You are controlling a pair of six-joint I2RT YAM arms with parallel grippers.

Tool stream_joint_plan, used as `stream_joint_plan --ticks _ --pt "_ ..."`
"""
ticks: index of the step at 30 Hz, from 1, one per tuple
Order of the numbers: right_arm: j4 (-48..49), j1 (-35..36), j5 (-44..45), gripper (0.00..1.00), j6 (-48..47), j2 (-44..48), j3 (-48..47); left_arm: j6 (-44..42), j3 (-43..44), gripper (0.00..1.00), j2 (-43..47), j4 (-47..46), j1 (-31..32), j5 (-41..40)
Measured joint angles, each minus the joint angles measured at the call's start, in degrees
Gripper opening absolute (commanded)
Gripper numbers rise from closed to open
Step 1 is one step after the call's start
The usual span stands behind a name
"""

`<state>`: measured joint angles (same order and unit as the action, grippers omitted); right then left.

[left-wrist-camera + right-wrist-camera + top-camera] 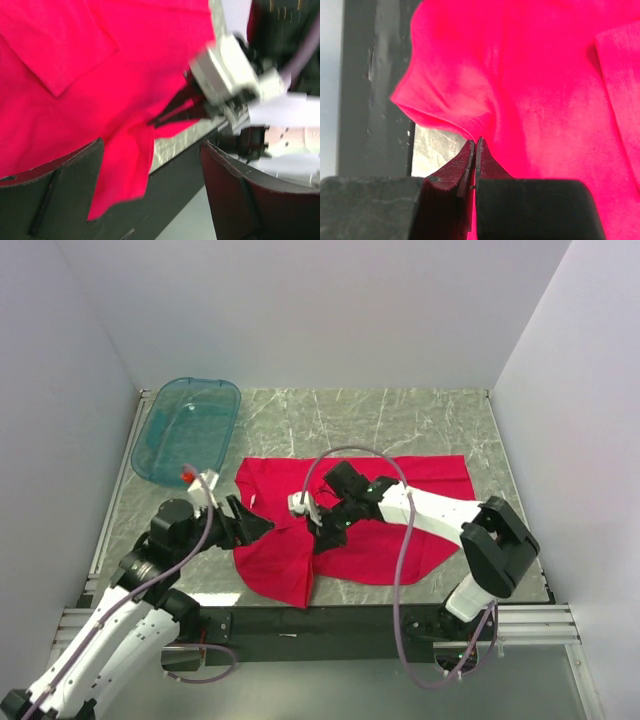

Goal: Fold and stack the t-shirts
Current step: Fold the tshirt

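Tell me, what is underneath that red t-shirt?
The grey marbled table shows all around the red t-shirt and beneath the hem that the right gripper pinches up. Whatever lies under the rest of the cloth is covered.

Crowded near-left by left gripper (257, 522) and right gripper (322, 537), close together; blocked far-left by tub (187, 428); passable over bare table (380, 420) beyond t-shirt (370, 555).

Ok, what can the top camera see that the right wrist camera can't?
Only the top view shows the teal tub in the far-left corner and the left end effector, open at the red t-shirt's left edge. Only the right wrist view shows, close up, the right end effector pinched shut on a fold of fabric. Both show the red t-shirt and the marbled table.
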<state>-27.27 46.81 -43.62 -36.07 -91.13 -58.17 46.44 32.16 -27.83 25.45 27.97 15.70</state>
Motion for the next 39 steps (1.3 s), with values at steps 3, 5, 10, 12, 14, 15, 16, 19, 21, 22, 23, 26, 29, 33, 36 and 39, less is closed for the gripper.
stream_joint_plan --ticks 3,5,10,12,14,15,16,19,21,22,23,26,29,33,36,39 --pt "0.4 -2.7 -3.6 0.01 3.6 -3.2 -1.8 -2.1 -0.1 0.82 -4.8 -2.0 0.0 4.0" --pt "0.6 -4.3 -5.9 0.01 5.7 -5.5 -2.6 -3.6 -0.1 0.81 -7.6 -2.8 0.0 6.2" --pt "0.8 -7.0 -9.8 0.01 10.4 -8.6 -3.4 -7.3 0.0 0.8 -14.1 -2.9 1.9 9.9" --pt "1.0 -8.2 -11.2 0.01 12.3 -10.0 -4.2 -8.6 0.8 0.8 -16.6 -2.2 5.5 9.2" --pt "1.2 -9.0 -12.4 0.01 14.0 -11.2 -4.9 -9.7 2.1 0.79 -19.2 -1.7 10.0 8.0" --pt "1.3 -9.4 -12.9 0.01 14.5 -11.6 -5.1 -10.2 2.9 0.8 -20.5 -1.4 12.3 6.9" --pt "1.3 -10.0 -13.5 0.01 15.5 -12.2 -5.4 -10.7 3.8 0.8 -21.8 -0.7 14.8 5.1" --pt "1.7 -12.0 -15.1 0.01 17.5 -13.8 -6.0 -11.5 7.1 0.79 -26.2 1.2 21.8 -0.5" --pt "2.1 -13.2 -15.6 0.01 19.0 -14.7 -6.1 -11.5 9.3 0.79 -29.1 2.6 25.5 -4.2" --pt "2.2 -13.7 -15.7 0.02 19.6 -14.9 -6.1 -11.5 10.2 0.77 -30.3 3.3 27.3 -6.0" --pt "2.3 -14.1 -15.8 0.02 20.0 -15.1 -6.1 -11.4 11.2 0.77 -31.8 4.1 29.2 -8.1" --pt "2.5 -14.4 -16.0 0.02 21.3 -15.2 -6.1 -10.6 14.2 0.72 -36.1 7.0 34.4 -14.2" --pt "2.7 -14.4 -16.1 0.02 22.0 -15.2 -6.1 -8.8 18.3 0.7 -42.0 9.9 40.0 -21.0" --pt "3.1 -14.4 -16.2 0.02 22.9 -15.7 -6.4 -5.9 23.3 0.67 -49.8 12.8 46.9 -29.6" --pt "3.3 -14.4 -16.3 0.02 23.2 -16.2 -6.4 -3.2 25.5 0.58 -55.5 15.1 50.7 -35.3" --pt "3.3 -14.4 -16.3 0.03 23.2 -16.4 -6.4 -1.2 26.6 0.53 -60.3 17.2 52.4 -39.2"
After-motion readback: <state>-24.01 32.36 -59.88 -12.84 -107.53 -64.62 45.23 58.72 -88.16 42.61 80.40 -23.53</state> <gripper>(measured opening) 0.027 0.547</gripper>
